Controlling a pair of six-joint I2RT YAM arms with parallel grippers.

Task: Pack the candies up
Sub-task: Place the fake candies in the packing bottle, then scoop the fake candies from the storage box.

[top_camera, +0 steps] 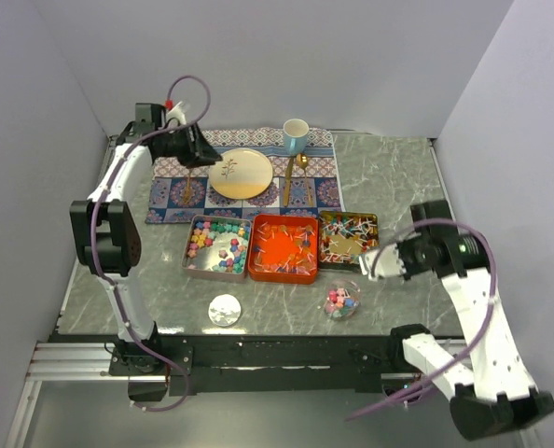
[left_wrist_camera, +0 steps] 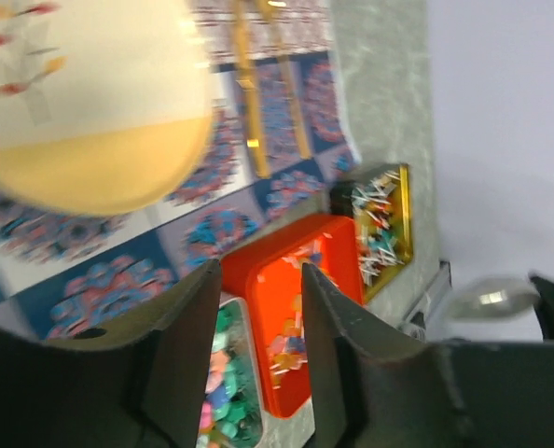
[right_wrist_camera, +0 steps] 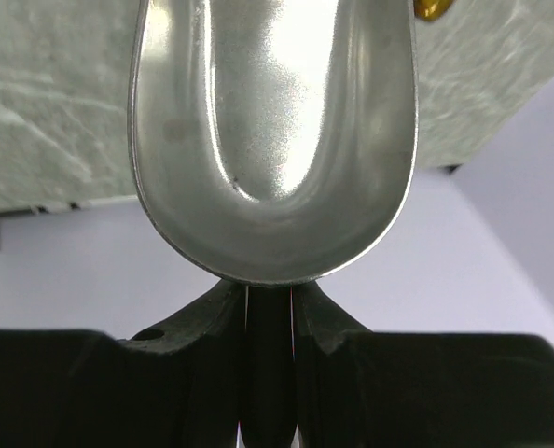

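Tins abreast mid-table, open marble far right

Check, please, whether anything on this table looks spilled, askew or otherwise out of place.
Nothing stands out. The candies lie inside the three tins and the small clear jar; none show loose on the table. The scoop in the right gripper is empty.

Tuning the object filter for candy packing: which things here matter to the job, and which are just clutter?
Job: pastel candies, red-orange candies, lollipops, clear tub, round silver disc (likely its lid), scoop in the right claw.
Lying about: plate, blue cup, gold spoon, patterned placemat.
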